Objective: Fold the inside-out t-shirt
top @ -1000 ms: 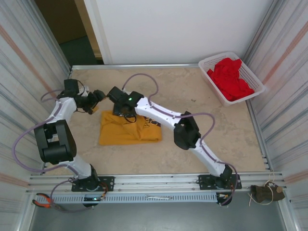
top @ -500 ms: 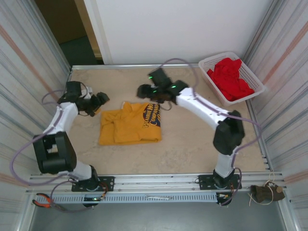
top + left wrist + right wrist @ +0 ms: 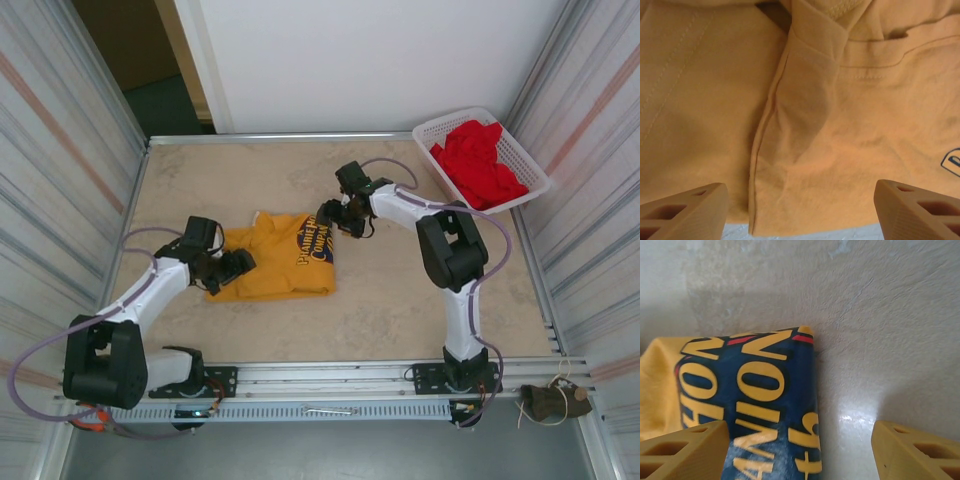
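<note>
Table (image 3: 400, 290) bare right of t-shirt (image 3: 270, 275); basket (image 3: 450, 190) blocks far right corner; side walls (image 3: 70, 160) close.

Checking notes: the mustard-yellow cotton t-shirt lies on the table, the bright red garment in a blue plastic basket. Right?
No: the plastic basket is white, not blue, per the top external view. The mustard-yellow cotton t-shirt and bright red garment are as stated.

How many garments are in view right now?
2. The yellow t-shirt lies folded on the table, left of centre; the red garment is bunched in the white basket at the far right corner. More may hide beneath it.
</note>
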Robot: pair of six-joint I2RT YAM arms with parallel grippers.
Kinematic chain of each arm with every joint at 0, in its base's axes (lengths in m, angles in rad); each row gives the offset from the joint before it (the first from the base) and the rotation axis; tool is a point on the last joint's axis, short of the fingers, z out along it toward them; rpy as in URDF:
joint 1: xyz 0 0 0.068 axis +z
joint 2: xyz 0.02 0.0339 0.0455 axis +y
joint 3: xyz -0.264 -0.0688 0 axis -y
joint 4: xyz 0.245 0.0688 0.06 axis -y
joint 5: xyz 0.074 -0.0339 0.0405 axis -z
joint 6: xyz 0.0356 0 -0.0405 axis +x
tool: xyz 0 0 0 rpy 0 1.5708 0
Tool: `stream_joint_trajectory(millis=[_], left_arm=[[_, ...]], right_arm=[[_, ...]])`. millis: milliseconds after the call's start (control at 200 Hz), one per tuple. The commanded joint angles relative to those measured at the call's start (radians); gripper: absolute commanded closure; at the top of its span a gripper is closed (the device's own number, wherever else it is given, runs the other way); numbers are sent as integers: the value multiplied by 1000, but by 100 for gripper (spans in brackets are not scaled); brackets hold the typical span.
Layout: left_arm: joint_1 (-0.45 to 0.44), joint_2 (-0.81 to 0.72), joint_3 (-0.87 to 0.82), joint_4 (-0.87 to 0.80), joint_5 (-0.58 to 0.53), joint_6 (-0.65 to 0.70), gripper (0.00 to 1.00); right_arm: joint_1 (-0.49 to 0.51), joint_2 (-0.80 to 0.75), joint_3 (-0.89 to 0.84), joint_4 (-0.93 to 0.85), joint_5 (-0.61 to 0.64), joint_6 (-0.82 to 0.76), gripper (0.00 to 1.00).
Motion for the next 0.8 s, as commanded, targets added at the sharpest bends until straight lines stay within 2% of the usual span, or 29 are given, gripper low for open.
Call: stream_joint_trajectory(millis=[0,100,205,230,321,396,641,797], left_arm=[[1,41,10,49,-14,-28,23],[-5,88,1,85,10,-38,25],[-16,112,-20,135,37,-47,41],[-20,116,-24,148,40,-51,47],[-31,139,-29,172,54,-51,81],[-42,153,-27,183,47,-56,100],[-104,275,58,241,87,-39,100],[-143,397,185,224,130,18,100]], right_arm=[[0,32,44,51,-55,15,28],[-2,49,27,99,-75,56,38],[-10,51,-3,152,-84,103,66],[-12,49,-12,162,-87,110,74],[-23,26,-52,182,-73,132,100],[-34,-17,-107,192,-43,141,100],[-85,-318,-474,225,128,246,100],[-49,-583,-728,142,275,351,100]])
